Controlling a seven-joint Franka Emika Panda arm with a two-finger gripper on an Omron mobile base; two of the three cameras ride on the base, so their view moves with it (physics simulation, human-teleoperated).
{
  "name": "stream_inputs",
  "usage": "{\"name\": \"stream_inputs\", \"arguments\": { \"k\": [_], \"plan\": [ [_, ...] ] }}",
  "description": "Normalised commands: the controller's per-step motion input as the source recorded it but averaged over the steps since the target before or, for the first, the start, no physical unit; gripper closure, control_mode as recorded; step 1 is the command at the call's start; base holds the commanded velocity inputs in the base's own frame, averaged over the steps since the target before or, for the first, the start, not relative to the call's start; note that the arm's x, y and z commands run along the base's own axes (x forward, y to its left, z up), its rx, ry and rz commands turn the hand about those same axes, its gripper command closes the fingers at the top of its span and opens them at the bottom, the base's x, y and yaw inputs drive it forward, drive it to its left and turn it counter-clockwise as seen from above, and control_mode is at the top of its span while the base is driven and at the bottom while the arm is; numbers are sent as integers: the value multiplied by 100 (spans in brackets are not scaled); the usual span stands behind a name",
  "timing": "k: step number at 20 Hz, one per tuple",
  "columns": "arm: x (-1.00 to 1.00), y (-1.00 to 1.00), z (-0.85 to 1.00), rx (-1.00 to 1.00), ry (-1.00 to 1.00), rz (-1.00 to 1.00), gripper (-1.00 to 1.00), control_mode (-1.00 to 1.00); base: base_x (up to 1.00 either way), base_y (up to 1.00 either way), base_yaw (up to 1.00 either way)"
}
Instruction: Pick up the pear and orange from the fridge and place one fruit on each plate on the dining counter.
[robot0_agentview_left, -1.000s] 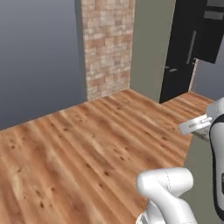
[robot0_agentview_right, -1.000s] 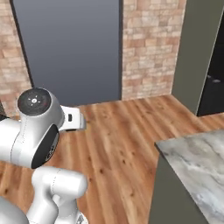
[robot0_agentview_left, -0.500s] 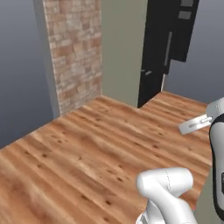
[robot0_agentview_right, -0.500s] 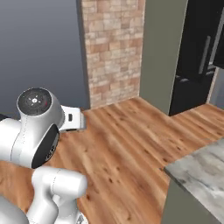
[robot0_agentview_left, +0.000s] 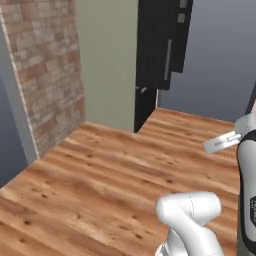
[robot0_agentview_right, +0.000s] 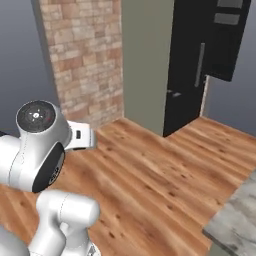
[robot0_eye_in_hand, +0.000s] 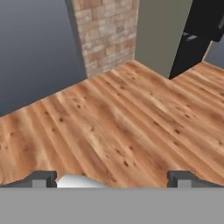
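Observation:
The fridge (robot0_agentview_left: 159, 60) is a tall glossy black block against the far wall, with a slim handle on its front; it also stands at the upper right in the right base view (robot0_agentview_right: 197, 70) and at the top right corner of the hand view (robot0_eye_in_hand: 197, 41). Its inside is hidden, so the pear and the orange are out of view. A corner of the dining counter (robot0_agentview_right: 236, 220) with its marbled top juts in at the lower right of the right base view. The plates are out of view. My gripper (robot0_eye_in_hand: 113, 179) hangs open over bare wood floor, holding nothing.
A brick pillar (robot0_agentview_left: 45, 75) and an olive-grey wall panel (robot0_agentview_left: 107, 60) stand left of the fridge. Plank floor (robot0_agentview_left: 115, 175) stretches between me and them. A dark grey wall (robot0_eye_in_hand: 35, 48) lies beyond the pillar.
The whole picture has shifted left as the base turned: the fridge slid toward the centre and the brick pillar to the left edge. The arm holds the same pose and the gripper stays open.

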Motion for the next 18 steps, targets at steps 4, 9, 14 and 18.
{"name": "stream_inputs", "arguments": {
  "k": [4, 9, 14, 18],
  "plan": [
    [0, 0, 0, 0, 0, 0, -100, 100, 100, 0, -34],
    [0, 0, 0, 0, 0, 0, -100, 100, 100, 0, -30],
    [0, 0, 0, 0, 0, 0, -100, 100, 100, -2, -29],
    [0, 0, 0, 0, 0, 0, -100, 100, 100, -24, -22]
  ]
}}
